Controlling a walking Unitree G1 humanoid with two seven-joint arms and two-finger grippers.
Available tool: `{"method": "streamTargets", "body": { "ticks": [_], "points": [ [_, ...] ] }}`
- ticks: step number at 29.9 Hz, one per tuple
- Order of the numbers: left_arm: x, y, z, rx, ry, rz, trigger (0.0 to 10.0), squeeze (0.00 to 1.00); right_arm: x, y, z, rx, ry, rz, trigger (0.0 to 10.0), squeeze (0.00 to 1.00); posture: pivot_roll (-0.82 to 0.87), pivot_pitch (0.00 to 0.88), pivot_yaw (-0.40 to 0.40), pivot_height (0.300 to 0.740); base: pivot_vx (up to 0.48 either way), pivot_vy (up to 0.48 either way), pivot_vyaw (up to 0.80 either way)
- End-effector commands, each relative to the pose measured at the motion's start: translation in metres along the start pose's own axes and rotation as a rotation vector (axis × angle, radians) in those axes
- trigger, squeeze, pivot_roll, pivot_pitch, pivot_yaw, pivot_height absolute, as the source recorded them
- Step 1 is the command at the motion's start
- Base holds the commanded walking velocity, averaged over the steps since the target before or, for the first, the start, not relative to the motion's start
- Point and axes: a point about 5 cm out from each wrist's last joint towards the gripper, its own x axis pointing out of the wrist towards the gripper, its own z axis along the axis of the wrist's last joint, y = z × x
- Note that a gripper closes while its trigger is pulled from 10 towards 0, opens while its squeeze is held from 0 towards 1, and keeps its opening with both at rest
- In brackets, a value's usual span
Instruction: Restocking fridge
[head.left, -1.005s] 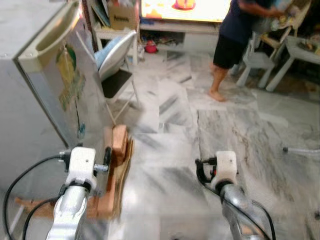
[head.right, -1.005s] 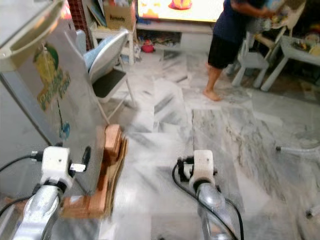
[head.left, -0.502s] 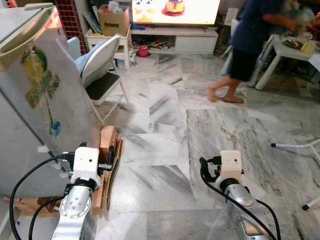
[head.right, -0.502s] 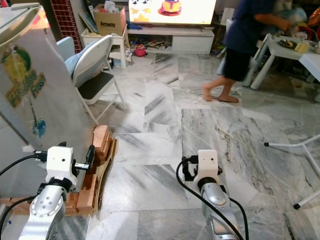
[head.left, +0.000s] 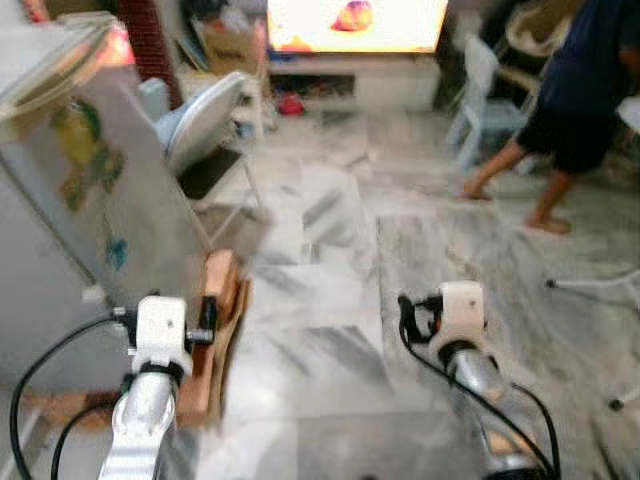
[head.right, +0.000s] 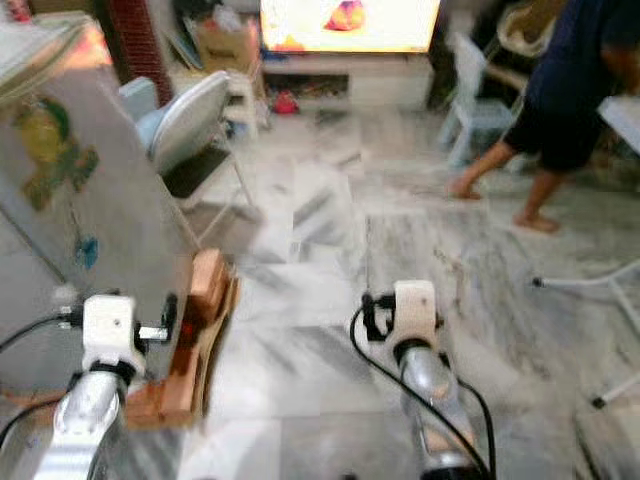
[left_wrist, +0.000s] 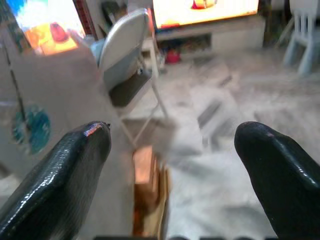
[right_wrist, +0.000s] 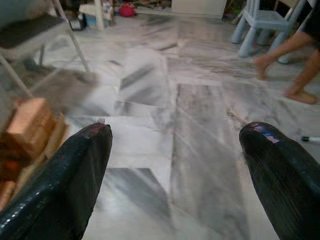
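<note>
I hold both arms forward beside the fridge, left gripper and right gripper apart and empty, ready for stock.

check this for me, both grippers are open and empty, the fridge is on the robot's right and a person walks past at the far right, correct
Not quite: the fridge stands on the robot's left, as the left eye view shows. The rest holds: the left gripper and right gripper are open and empty in the wrist views, and a person walks at the far right.

Home living rm, lit TV, folding chair, fridge, marble floor
</note>
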Motion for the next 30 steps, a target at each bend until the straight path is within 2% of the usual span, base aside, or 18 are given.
{"method": "streamTargets", "body": {
  "ticks": [1,17,23,30],
  "points": [
    [-0.004,-0.001,-0.006,0.000,0.024,-0.004,10.0,0.00,0.002,-0.002,0.009,-0.007,-0.036,-0.010,10.0,0.00,0.05,0.000,-0.031,0.740,0.000,0.000,0.00],
    [0.001,-0.005,-0.004,-0.021,0.002,0.015,10.0,0.00,0.007,-0.006,0.024,-0.054,-0.108,-0.012,10.0,0.00,0.05,0.000,-0.044,0.740,0.000,0.000,0.00],
    [0.000,0.005,-0.013,-0.070,0.038,0.097,10.0,0.00,0.004,-0.001,0.036,-0.124,-0.189,-0.004,10.0,0.00,0.04,0.000,-0.051,0.740,0.000,0.000,0.00],
    [0.007,0.002,-0.011,-0.096,0.014,0.114,10.0,0.00,0.008,-0.001,0.050,-0.179,-0.228,0.039,10.0,0.00,0.05,0.000,-0.127,0.740,0.000,0.000,0.00]
  ]
}}
